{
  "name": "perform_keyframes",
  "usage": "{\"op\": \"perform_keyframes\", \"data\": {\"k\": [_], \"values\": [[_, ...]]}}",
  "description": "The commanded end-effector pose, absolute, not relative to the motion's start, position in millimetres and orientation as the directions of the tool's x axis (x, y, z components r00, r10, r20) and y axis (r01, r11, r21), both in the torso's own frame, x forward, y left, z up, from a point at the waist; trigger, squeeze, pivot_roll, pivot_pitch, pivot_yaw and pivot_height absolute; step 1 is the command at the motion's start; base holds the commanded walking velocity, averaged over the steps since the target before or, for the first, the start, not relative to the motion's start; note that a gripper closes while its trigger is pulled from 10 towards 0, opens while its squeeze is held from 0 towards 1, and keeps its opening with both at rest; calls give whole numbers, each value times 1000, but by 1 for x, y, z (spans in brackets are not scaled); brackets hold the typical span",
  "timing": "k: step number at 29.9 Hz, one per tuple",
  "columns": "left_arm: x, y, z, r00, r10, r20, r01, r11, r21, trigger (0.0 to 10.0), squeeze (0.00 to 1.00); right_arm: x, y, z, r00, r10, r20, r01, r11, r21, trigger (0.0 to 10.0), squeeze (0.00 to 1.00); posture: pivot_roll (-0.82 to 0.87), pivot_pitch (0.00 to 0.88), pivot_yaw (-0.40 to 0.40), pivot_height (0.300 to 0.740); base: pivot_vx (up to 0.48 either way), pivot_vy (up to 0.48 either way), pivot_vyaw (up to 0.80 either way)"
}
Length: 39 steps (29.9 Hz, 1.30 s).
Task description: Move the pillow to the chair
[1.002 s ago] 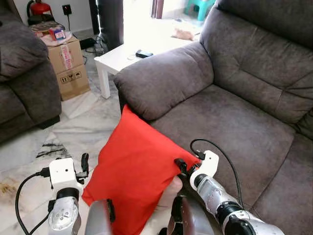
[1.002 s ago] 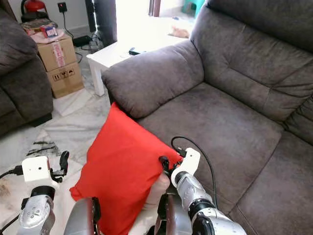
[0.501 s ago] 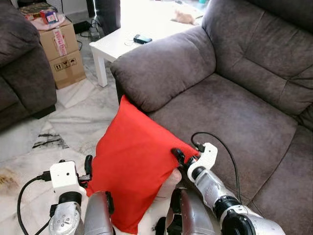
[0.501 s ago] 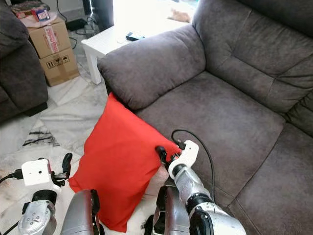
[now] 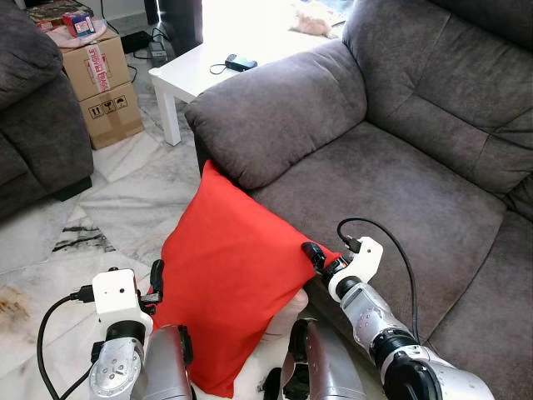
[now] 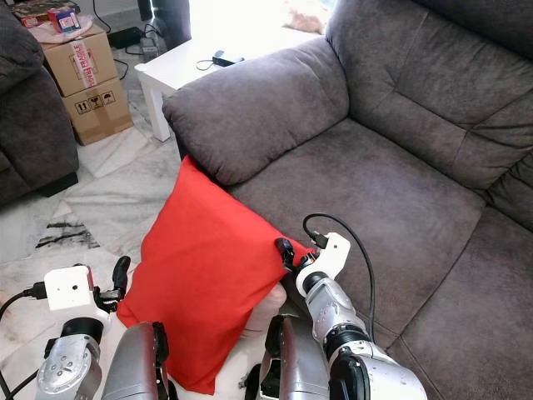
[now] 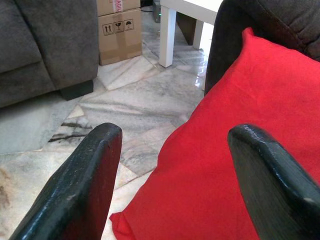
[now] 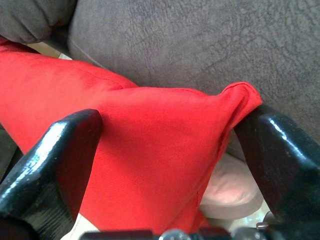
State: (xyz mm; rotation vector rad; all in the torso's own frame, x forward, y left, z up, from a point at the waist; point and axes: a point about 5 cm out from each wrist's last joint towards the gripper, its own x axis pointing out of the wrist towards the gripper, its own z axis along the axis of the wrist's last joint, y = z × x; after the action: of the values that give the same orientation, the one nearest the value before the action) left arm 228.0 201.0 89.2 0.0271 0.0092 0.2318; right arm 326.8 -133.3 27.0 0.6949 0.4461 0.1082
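Observation:
A red pillow (image 5: 229, 283) hangs tilted in front of me, its top corner against the base of the grey chair's armrest (image 5: 275, 117). My right gripper (image 5: 315, 254) is open around the pillow's right corner, just off the front edge of the chair seat (image 5: 391, 192). In the right wrist view the bunched red pillow corner (image 8: 150, 135) sits between the two black fingers (image 8: 55, 160). My left gripper (image 5: 156, 279) is open at the pillow's left edge. Its fingers (image 7: 80, 185) stand wide apart, and the pillow (image 7: 240, 165) reaches in from one side.
A white side table (image 5: 200, 71) with a small black device (image 5: 241, 62) stands behind the armrest. Stacked cardboard boxes (image 5: 104, 92) and another grey sofa (image 5: 33, 125) are at the left. Marble floor (image 5: 125, 200) lies between them.
The camera has tipped and shifted a little. My left gripper has come in against the pillow's left edge. The right gripper is still at the corner, slightly nearer the seat.

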Motion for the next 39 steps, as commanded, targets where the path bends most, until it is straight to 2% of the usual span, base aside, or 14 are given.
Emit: {"op": "perform_keyframes", "data": {"k": [1, 16, 17, 23, 30, 34, 39], "values": [[227, 198, 89, 977, 211, -18, -210, 977, 26, 10000, 0, 323, -138, 24, 905, 230, -359, 64, 759, 648, 10000, 1000, 206, 190, -150, 578, 0, 0, 0], [220, 196, 88, 976, 216, -30, -215, 976, 25, 10000, 0, 322, -127, 22, 892, 271, -362, 42, 748, 662, 10000, 1000, 207, 216, -156, 578, 0, 0, 0], [219, 196, 88, 976, 215, -31, -214, 976, 25, 10000, 0, 320, -125, 20, 886, 281, -367, 36, 749, 661, 10000, 0, 210, 222, -158, 578, 0, 0, 0], [212, 194, 87, 977, 211, -41, -210, 977, 22, 10000, 0, 316, -119, 18, 880, 329, -342, 14, 702, 712, 10000, 0, 212, 259, -164, 578, 0, 0, 0], [207, 191, 87, 977, 207, -52, -206, 978, 20, 10000, 0, 319, -112, 23, 881, 369, -297, -47, 693, 719, 10000, 0, 212, 287, -171, 578, 0, 0, 0], [204, 190, 88, 977, 207, -55, -206, 978, 15, 10000, 0, 325, -107, 35, 894, 402, -197, -111, 627, 771, 10000, 0, 208, 311, -180, 578, 0, 0, 0], [202, 190, 88, 976, 209, -59, -209, 978, 13, 10000, 0, 328, -103, 41, 889, 433, -148, -161, 599, 784, 10000, 0, 205, 323, -186, 578, 0, 0, 0]]}}
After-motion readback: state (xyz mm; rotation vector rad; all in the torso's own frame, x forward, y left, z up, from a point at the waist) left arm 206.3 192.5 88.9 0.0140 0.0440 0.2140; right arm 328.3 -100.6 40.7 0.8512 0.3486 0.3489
